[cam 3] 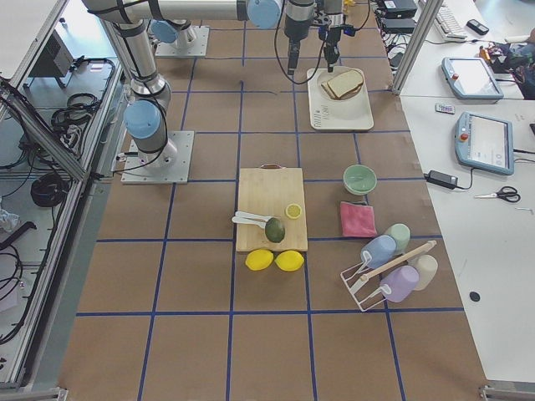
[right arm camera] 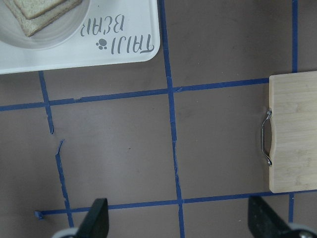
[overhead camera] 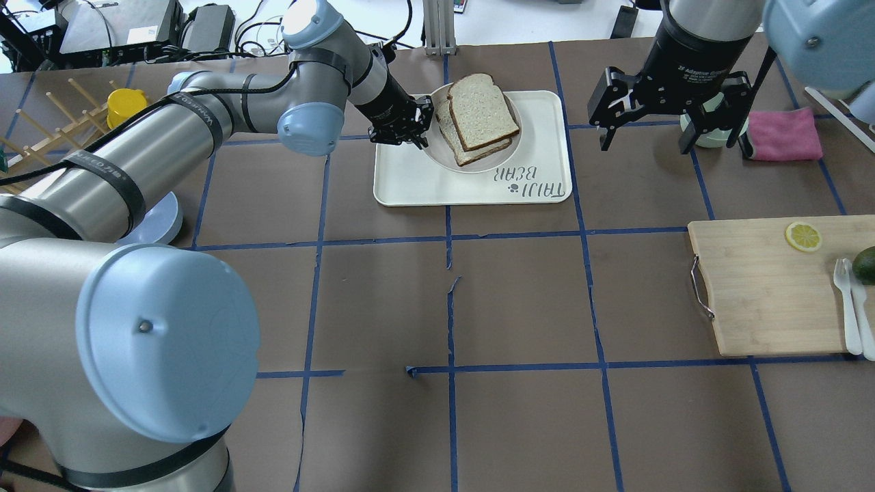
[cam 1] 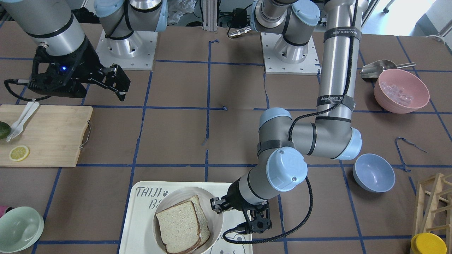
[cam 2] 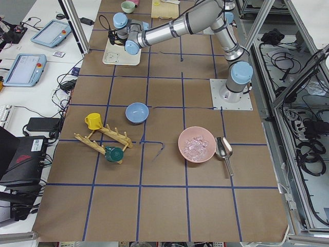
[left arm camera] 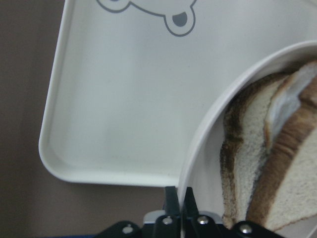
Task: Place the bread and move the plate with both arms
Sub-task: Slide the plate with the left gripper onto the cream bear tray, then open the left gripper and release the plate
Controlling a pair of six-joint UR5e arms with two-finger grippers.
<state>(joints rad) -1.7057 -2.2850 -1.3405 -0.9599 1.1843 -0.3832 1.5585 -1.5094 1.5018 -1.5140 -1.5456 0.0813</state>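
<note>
The bread (overhead camera: pixel 482 109), a thick speckled slice, lies on top of a thinner slice (overhead camera: pixel 454 145) in the cream-white plate (overhead camera: pixel 495 160). The plate is held just above the bear-printed tray (overhead camera: pixel 424 184). My left gripper (overhead camera: pixel 410 128) is shut on the plate's rim on its left side. The left wrist view shows its fingers (left arm camera: pixel 172 198) pinching the rim (left arm camera: pixel 218 114) beside the bread (left arm camera: pixel 287 163). My right gripper (overhead camera: pixel 646 145) is open and empty, above the table to the right of the tray. Its wrist view looks down past the gripper (right arm camera: pixel 181 220) at bare table, with the tray's corner (right arm camera: pixel 74 59) at top left.
A wooden cutting board (overhead camera: pixel 765 287) with a lemon slice, fork and avocado lies on the robot's right side. A pink cloth (overhead camera: pixel 783 133) and a pale green bowl (cam 1: pixel 17 227) lie beyond the right gripper. A blue bowl (cam 1: pixel 373 173), a pink bowl (cam 1: pixel 400 90) and a wooden rack (cam 1: pixel 434 204) stand on the left side.
</note>
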